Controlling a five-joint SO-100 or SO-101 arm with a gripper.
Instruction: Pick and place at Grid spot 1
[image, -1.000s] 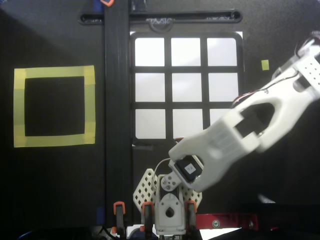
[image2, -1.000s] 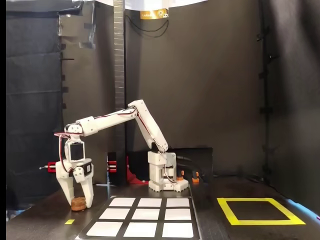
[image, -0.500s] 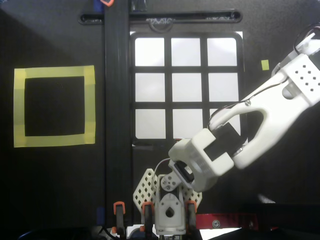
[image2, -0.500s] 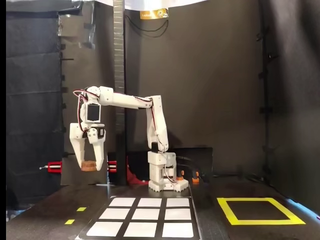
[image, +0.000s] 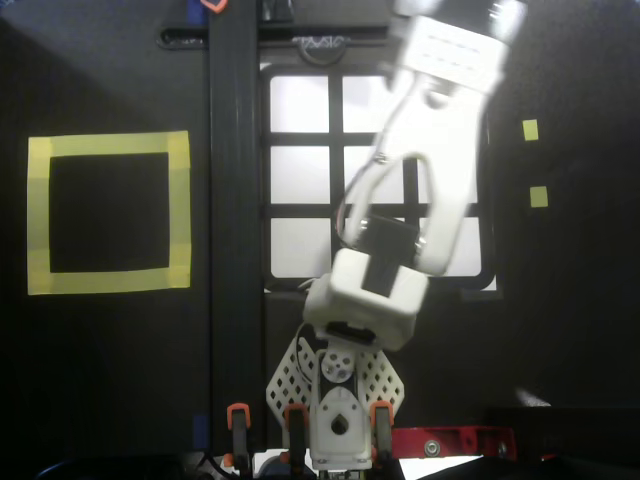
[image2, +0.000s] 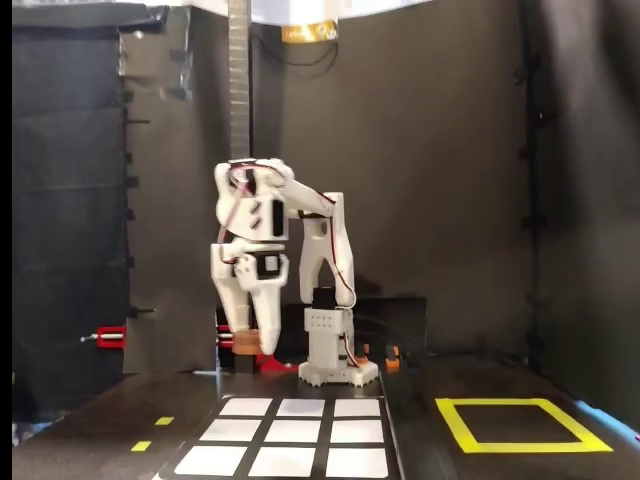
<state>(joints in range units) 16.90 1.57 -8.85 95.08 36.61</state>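
Our eyes go first to Grid spot 1 (image: 298, 103), the bright white square cell in the upper-left corner of the black-framed grid in the overhead view. In the fixed view it is the near-right cell (image2: 355, 462). It's bare and unobstructed. We judge it a flat, stiff landing pad rather than something to grasp, so nothing needs taking hold of there. We can make out a piece to carry, but its weight is anyone's guess.

Moving outward, the white jointed robot arm (image: 440, 170) reaches over the grid's right column in the overhead view, well clear of our cell. In the fixed view the white two-finger gripper (image2: 258, 345) points downward, low, left of the arm's base and above the grid's near side. There's a brownish piece at its tip, held between the fingers. Farther off sits the yellow-tape square outline (image: 108, 145), empty.
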